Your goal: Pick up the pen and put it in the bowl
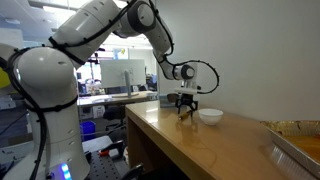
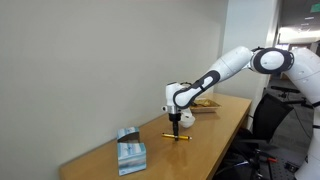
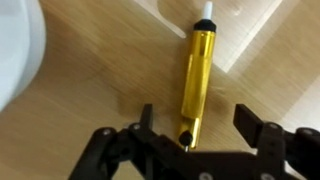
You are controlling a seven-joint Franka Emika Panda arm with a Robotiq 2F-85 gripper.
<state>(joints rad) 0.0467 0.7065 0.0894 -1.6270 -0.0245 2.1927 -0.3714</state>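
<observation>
At the bottom centre of the wrist view, end effector (image 3: pixel 196 120) spread wide, straddling the lower end of the yellow pen (image 3: pixel 196 70), pen lying flat on the wooden table (image 3: pixel 90 110), white bowl (image 3: pixel 14 50) at the upper left edge.

Pen (image 3: pixel 195 85): slim, glossy yellow-gold barrel, small white tip at one end, darker end at other. Lies flat on wooden tabletop (image 3: pixel 90 100). Runs almost straight up wrist view, white tip farthest from camera, slight tilt. In exterior view pen (image 2: pixel 177 136) reads as thin yellow stick, flat on tabletop.

Bowl (image 1: pixel 210 115): small, shallow, round, plain white, upright on tabletop. Near pen, not touching. In wrist view only curved white side of bowl (image 3: pixel 15 50) shows, at left edge.
</observation>
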